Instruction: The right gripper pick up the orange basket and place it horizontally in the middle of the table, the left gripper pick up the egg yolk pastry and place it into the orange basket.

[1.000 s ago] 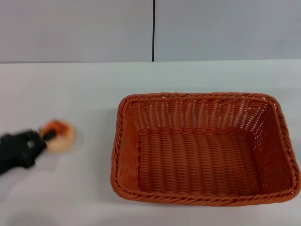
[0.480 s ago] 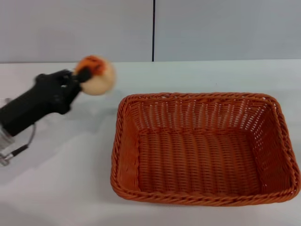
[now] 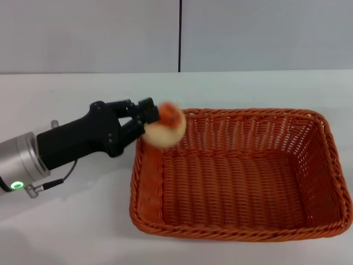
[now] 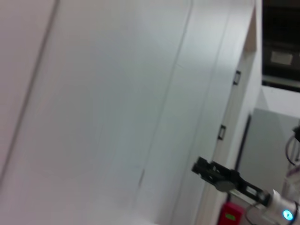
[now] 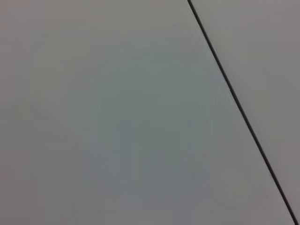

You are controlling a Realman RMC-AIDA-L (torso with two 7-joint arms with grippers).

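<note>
Right tool out of view, pastry (image 3: 164, 130) blurred, left tool (image 3: 144, 118) gripping it, arm reaching in low from the left, pastry above far-left rim of basket (image 3: 237, 171) on white surface (image 3: 83, 221)

Even bright light, egg yolk pastry (image 3: 165, 130) motion-blurred

egg yolk pastry (image 3: 165, 126): motion-blurred | left gripper (image 3: 148, 117): jaws partly hidden by pastry

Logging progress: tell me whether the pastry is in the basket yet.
Not yet. The left pincer holds the egg yolk pastry in the air over the orange basket's far-left rim; the basket floor is bare.
</note>
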